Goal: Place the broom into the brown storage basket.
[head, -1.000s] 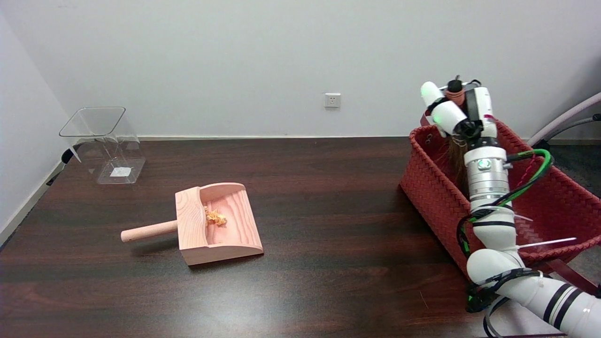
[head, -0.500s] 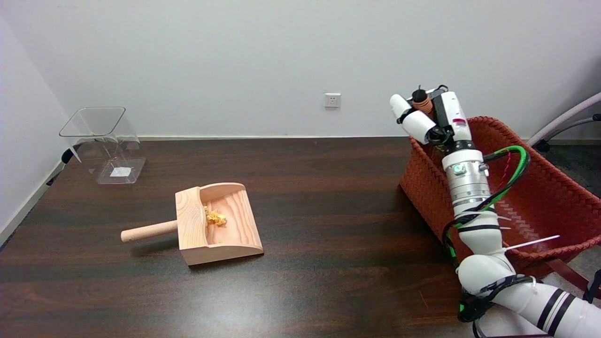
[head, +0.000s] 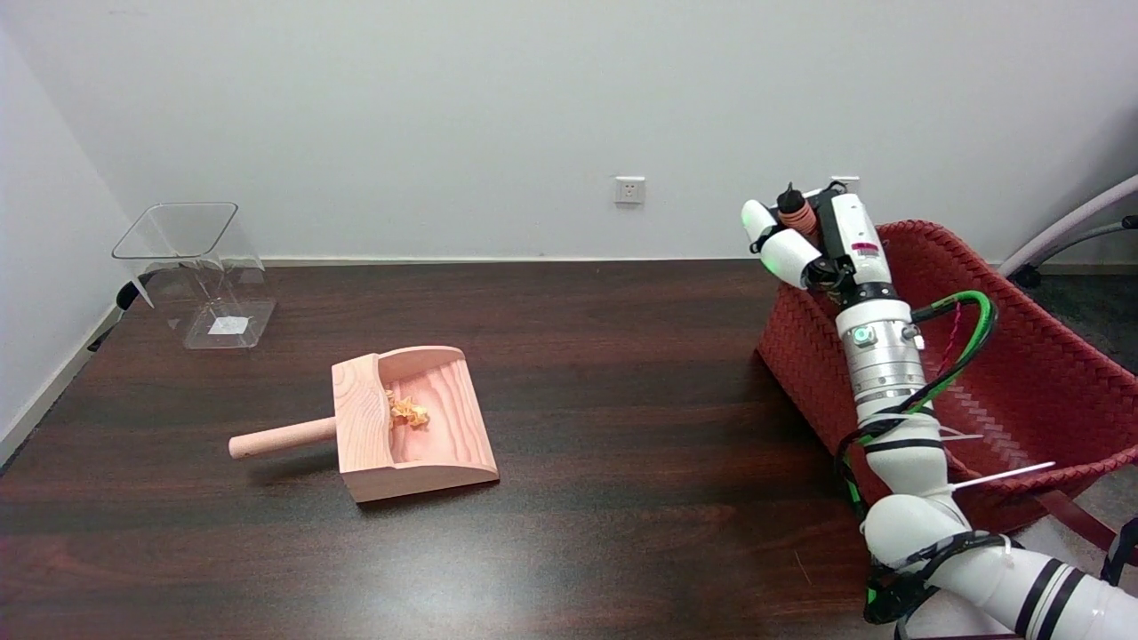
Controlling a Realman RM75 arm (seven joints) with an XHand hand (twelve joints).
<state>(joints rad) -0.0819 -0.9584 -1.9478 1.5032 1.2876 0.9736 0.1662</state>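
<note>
My right hand [head: 813,242] is raised over the far-left corner of the brown woven storage basket [head: 800,356] at the table's right end. It grips the broom [head: 797,213]. Only the broom's orange-wound handle top with a black tip shows, sticking up between the fingers. The bristles are hidden behind the hand and wrist. The arm rises from the lower right, crossing in front of the basket's inside.
A wooden dustpan [head: 409,427] holding a few yellow scraps lies left of centre, handle pointing left. A clear plastic container [head: 200,271] stands at the far left corner. A grey chair frame [head: 1067,227] is beyond the basket at the right edge.
The hand with the broom moved left from above the basket's middle to its far-left corner, then dipped slightly. The basket's far-left corner is now partly hidden by the hand.
</note>
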